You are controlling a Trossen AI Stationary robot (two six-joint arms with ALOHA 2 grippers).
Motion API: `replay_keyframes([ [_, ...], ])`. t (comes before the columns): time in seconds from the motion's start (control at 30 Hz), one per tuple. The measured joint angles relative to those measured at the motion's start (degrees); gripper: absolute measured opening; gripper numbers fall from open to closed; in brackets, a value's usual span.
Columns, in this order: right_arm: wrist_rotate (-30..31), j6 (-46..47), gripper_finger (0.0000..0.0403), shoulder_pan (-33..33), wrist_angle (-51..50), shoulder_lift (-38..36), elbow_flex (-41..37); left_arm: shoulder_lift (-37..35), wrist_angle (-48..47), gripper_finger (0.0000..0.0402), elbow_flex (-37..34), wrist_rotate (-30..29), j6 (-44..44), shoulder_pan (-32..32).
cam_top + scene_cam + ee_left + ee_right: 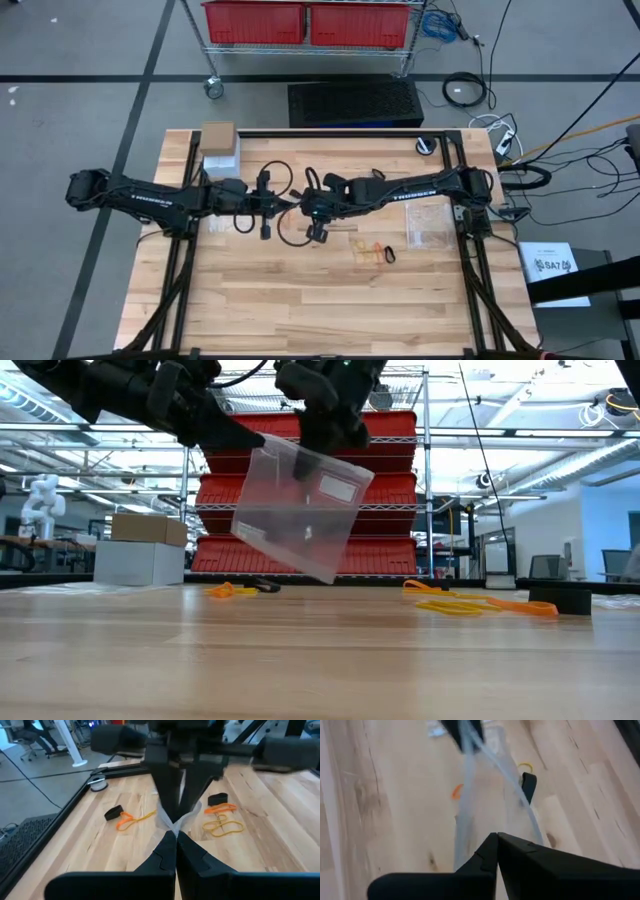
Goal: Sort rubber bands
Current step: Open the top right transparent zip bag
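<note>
A clear plastic bag (300,510) with a white label hangs tilted over the table's middle, held between both grippers. My left gripper (176,836) is shut on it from the left and shows in the high view (270,206). My right gripper (497,838) is shut on it too and shows there beside the left one (312,212). The rubber bands lie loose on the wood under and to the right of the bag: orange (132,820), pale yellow (222,826) and black (114,812), a small cluster (375,251) in the high view. My left gripper pinches the bag's upper edge at its left corner (255,445) between its two fingers, coming slanting down from the table's left. The film bunches into folds right at the fingertips (175,822). The bag is lifted clear of the table. My right gripper pinches the bag's upper edge (312,458) a little right of the left gripper's hold, with the fingers pointing down from above. The film runs away from the fingertips (480,780) toward the other gripper. The bag hangs tilted below, its lowest corner (325,575) above the wood.
More clear bags (425,226) lie on the table's right side. A cardboard box (218,134) on a white box (220,160) stands at the far left, and a tape roll (428,145) at the far right. Black cable loops (290,236) hang by the grippers. Bare wood (300,310) spans the near side.
</note>
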Motion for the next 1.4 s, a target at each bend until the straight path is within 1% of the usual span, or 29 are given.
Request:
replay_keyframes([
  [0.07,-0.18,-0.51,0.0013,-0.01,0.78,0.37,-0.51,0.00,-0.02,0.0002,0.00,0.11,-0.63,0.00],
  [0.13,-0.20,-0.42,0.0035,-0.01,2.00,0.74,-0.75,0.00,0.07,0.0002,0.00,0.13,-0.89,0.00],
  [0.37,-0.24,2.75,0.0155,-0.12,5.99,0.66,-0.69,0.00,0.15,0.0002,0.00,0.13,-0.92,0.00],
  [0.43,-0.30,2.53,0.0177,-0.15,4.60,0.19,-0.18,0.00,0.17,0.0002,0.00,0.13,-0.97,0.00],
  [0.47,-0.44,2.66,0.0181,-0.15,2.89,-0.32,0.25,0.00,0.19,0.0002,0.00,0.13,-0.97,0.00],
  [0.53,-0.46,2.29,0.0173,-0.15,-0.59,-1.60,0.97,0.00,0.20,0.0002,0.00,0.13,-1.03,0.00],
  [0.6,-0.35,0.74,0.0145,-0.33,-1.70,-2.79,1.04,0.00,0.26,0.0002,0.00,0.24,-1.03,0.00],
  [0.67,-0.35,-0.68,0.0100,-0.78,-1.79,-3.05,1.06,0.00,0.63,0.0002,0.00,0.62,-1.35,0.00],
  [0.73,-0.35,-2.35,0.0045,-1.31,-2.23,-2.95,0.95,0.00,1.20,0.0002,0.00,1.22,-2.19,0.00],
  [0.77,-0.29,-3.32,0.0023,-1.56,-1.94,-2.94,0.50,0.00,1.67,0.0002,0.00,1.42,-2.44,0.00],
  [0.8,-0.25,-4.06,0.0013,-1.76,-0.91,-2.97,-0.20,0.00,2.35,0.0002,0.00,1.58,-2.52,0.00],
  [0.93,-0.52,-4.90,0.0004,-2.44,1.17,-2.81,-2.81,0.35,3.76,0.0002,0.00,1.60,-2.98,-0.37],
  [1.0,-0.65,-6.15,0.0002,-2.42,4.52,-2.83,-3.86,0.46,3.72,0.0002,0.00,1.62,-3.46,-0.39],
  [1.1,-3.17,-6.91,0.0001,-2.38,9.84,-2.84,-5.41,1.24,4.27,0.0002,0.00,1.46,-3.61,-0.39],
  [1.2,-3.61,-7.82,0.0001,-2.33,14.26,-2.84,-6.79,2.38,5.84,0.0002,0.00,1.28,-3.65,-0.39],
  [1.4,-3.58,-5.16,0.0005,-2.37,17.61,-2.84,-8.97,3.81,6.52,0.0002,0.67,1.12,-3.96,-0.39],
])
